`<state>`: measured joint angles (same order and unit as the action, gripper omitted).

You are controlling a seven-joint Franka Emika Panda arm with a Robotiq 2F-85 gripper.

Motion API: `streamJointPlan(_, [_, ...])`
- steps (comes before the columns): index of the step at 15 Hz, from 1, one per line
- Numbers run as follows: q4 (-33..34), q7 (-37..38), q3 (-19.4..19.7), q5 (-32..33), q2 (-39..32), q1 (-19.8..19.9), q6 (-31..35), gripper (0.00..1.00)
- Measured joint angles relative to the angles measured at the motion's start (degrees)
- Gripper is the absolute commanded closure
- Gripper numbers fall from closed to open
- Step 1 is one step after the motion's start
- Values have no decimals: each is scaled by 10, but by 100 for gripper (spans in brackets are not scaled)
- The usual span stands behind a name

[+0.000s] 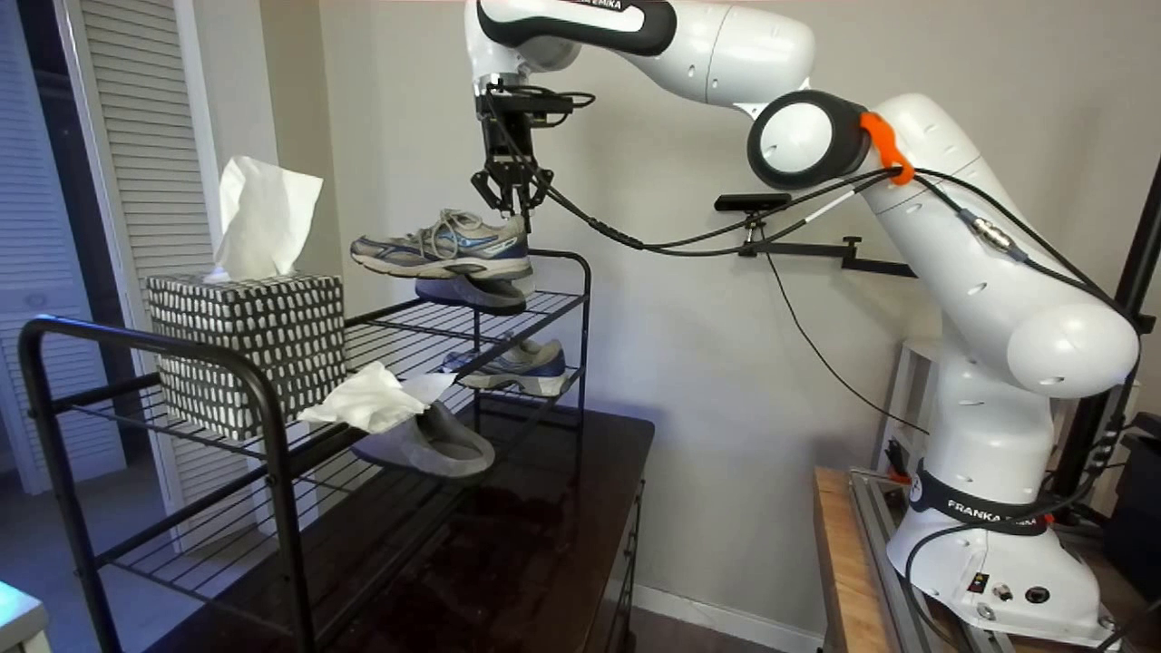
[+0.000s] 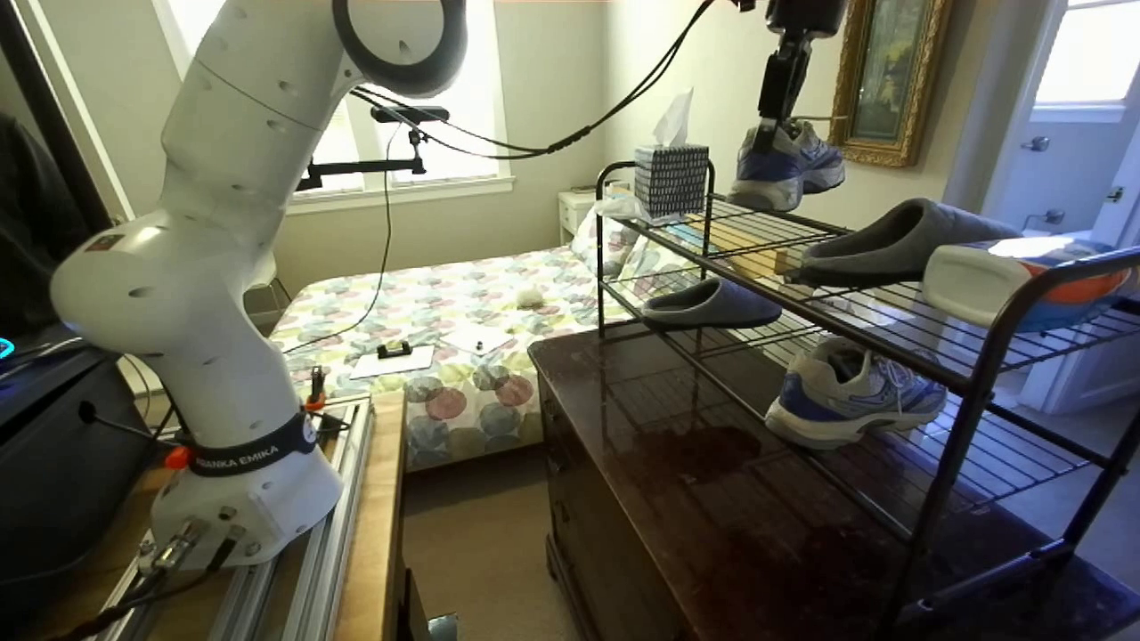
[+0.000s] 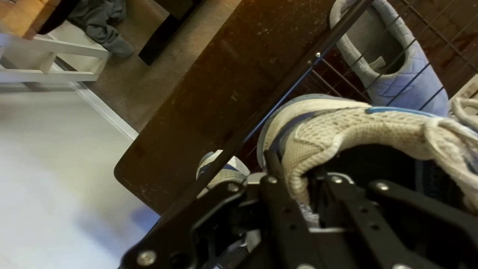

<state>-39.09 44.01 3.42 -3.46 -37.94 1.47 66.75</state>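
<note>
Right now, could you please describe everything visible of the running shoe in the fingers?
The running shoe has a beige-grey, mesh-like upper with blue panels, pale laces, a padded-looking collar and a thick pale sole. The fingers pinch the back of its heel, one inside the opening, one outside. It hangs roughly level, sole down, toe away from the arm's base, above the wire rack's upper shelf; no other contact is evident.

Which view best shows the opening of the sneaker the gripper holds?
The wrist view: it looks down into the opening, though the gripper covers part. Both exterior views show the sneaker from outside, side-on or from the heel end; neither looks inside.
</note>
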Motion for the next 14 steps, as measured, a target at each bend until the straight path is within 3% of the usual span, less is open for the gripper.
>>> streamJointPlan(6, [-68, -43, 11, 2, 97, 23, -19, 95])
streamJointPlan(14, [-280, -51, 22, -12, 210, 67, -35, 95])
